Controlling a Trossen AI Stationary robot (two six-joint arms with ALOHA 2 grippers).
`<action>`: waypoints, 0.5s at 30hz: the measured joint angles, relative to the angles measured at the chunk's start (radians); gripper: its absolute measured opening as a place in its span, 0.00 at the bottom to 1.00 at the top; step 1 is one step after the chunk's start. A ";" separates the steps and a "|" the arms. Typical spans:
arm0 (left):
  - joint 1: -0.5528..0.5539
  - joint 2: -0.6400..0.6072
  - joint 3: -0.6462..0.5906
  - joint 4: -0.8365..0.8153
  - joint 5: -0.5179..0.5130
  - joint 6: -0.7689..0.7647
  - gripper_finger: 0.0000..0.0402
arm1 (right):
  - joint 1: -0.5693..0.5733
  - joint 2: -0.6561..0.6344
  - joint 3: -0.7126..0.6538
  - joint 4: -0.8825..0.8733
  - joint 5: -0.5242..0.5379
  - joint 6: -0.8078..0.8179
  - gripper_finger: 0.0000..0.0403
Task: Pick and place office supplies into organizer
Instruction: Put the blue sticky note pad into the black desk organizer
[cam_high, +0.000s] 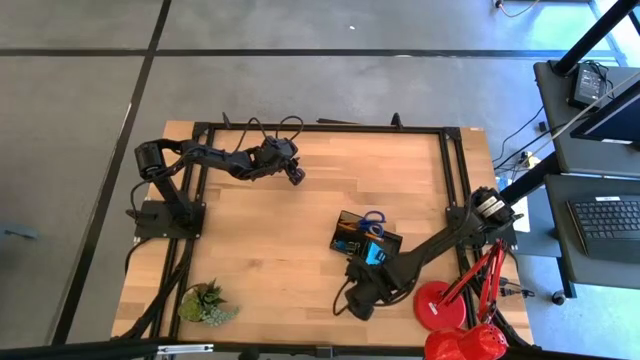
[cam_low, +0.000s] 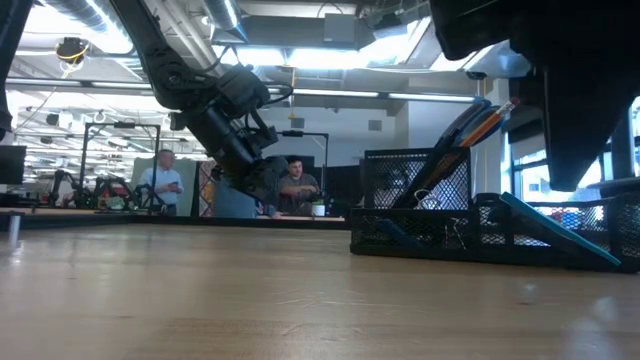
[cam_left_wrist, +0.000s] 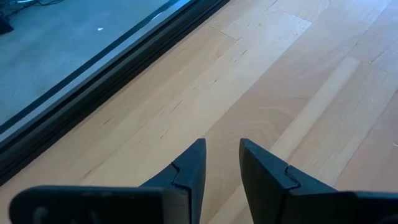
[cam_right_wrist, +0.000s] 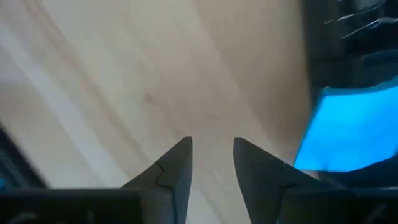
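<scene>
The black mesh organizer stands right of the table's middle. Blue-handled scissors lie in it, and orange pencils and a dark pen stick up slanting from it. A blue note pad leans slanted at its near end and also shows in the right wrist view, note pad. My right gripper hangs open over bare wood just near of the organizer, pointing steeply down, with nothing between its fingers. My left gripper waits open and empty at the far left.
A red desk lamp stands at the near right corner, close to my right arm. A small green plant sits at the near left. Black frame rails run along the table's far and side edges. People sit in the room behind.
</scene>
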 joint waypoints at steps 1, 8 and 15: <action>0.000 0.000 0.000 0.000 0.000 0.000 0.23 | 0.000 0.001 0.000 -0.003 0.005 0.000 0.30; 0.000 0.000 0.000 0.000 0.000 0.000 0.23 | -0.001 0.005 0.000 -0.116 0.060 0.167 0.30; 0.000 0.000 0.000 0.000 0.000 -0.001 0.23 | -0.008 0.005 0.000 -0.130 0.061 0.288 0.30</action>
